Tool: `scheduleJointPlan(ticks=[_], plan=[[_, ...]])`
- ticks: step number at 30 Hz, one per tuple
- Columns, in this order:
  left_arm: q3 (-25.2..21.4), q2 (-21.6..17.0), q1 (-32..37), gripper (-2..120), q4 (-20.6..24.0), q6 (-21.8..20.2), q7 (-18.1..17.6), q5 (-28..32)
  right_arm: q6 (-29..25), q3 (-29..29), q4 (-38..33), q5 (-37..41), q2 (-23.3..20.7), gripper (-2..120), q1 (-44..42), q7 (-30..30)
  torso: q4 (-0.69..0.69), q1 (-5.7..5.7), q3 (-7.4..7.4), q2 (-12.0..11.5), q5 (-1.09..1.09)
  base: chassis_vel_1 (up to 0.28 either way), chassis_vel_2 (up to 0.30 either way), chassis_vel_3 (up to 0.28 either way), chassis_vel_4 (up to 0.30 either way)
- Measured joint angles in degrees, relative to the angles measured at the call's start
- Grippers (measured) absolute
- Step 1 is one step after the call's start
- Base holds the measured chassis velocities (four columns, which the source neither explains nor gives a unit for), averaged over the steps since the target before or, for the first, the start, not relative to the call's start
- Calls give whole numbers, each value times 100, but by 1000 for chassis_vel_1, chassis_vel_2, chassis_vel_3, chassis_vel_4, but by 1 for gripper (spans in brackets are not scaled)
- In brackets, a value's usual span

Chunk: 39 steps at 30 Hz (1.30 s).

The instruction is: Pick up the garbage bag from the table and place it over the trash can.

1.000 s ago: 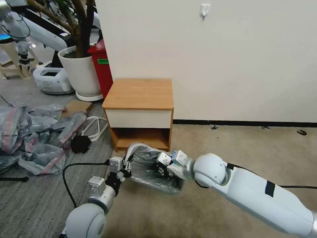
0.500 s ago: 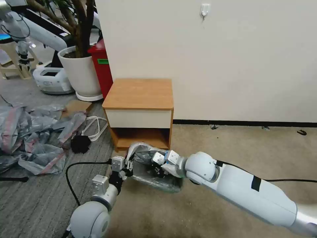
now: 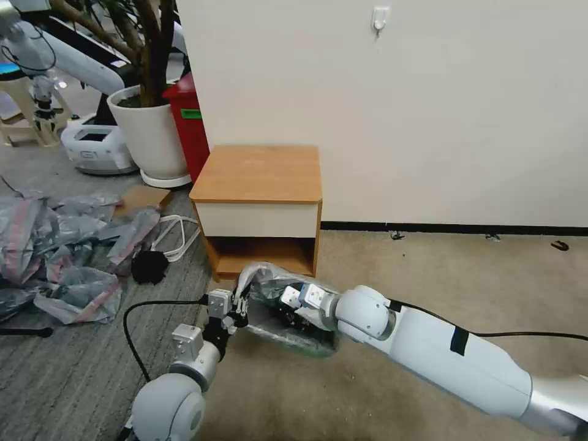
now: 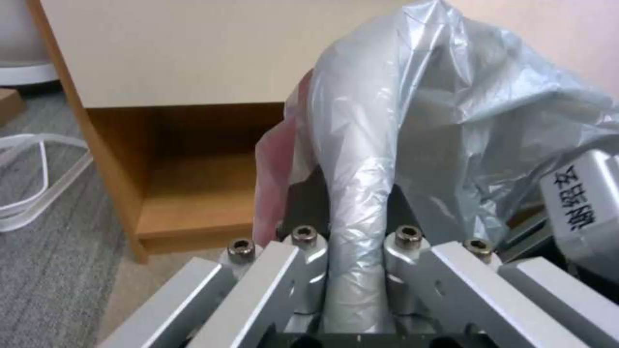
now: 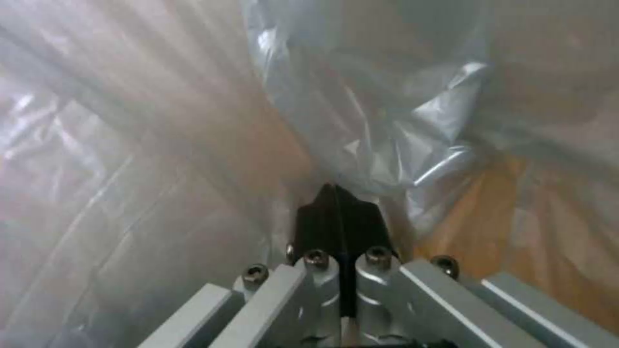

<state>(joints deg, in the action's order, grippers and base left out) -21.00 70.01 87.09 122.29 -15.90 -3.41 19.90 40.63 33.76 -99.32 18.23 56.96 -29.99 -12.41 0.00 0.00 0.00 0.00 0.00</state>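
Head view: the garbage bag point(image 3: 275, 288) sits low on the floor at the nightstand's point(image 3: 260, 174) 6 o'clock. Left gripper point(image 3: 240, 309) pinches a bunched strip of its rim at 9 o'clock; right gripper point(image 3: 286, 311) reaches inside, black fingertips point(image 5: 338, 217) pressed together, empty.

You have one readable mark: a label point(image 4: 577, 198) with three dark printed Chinese characters, turned sideways, on a pale grey housing point(image 4: 590, 227) just beside the bag point(image 4: 419, 121) in the left wrist view. The strokes are too unclear to read with certainty. Well behind the bag, the red bin point(image 3: 190, 131) carries a green sticker point(image 3: 190, 114), whose print is too small to read.
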Motion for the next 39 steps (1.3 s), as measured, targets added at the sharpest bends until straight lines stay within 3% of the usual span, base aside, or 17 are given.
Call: scheduleJointPlan(ticks=[39], plan=[[102,53,-21,6,26,-38,-162,190,2,210,834,-496,378,0,11,145,0,0,-1,0,0,0,0,0,0]])
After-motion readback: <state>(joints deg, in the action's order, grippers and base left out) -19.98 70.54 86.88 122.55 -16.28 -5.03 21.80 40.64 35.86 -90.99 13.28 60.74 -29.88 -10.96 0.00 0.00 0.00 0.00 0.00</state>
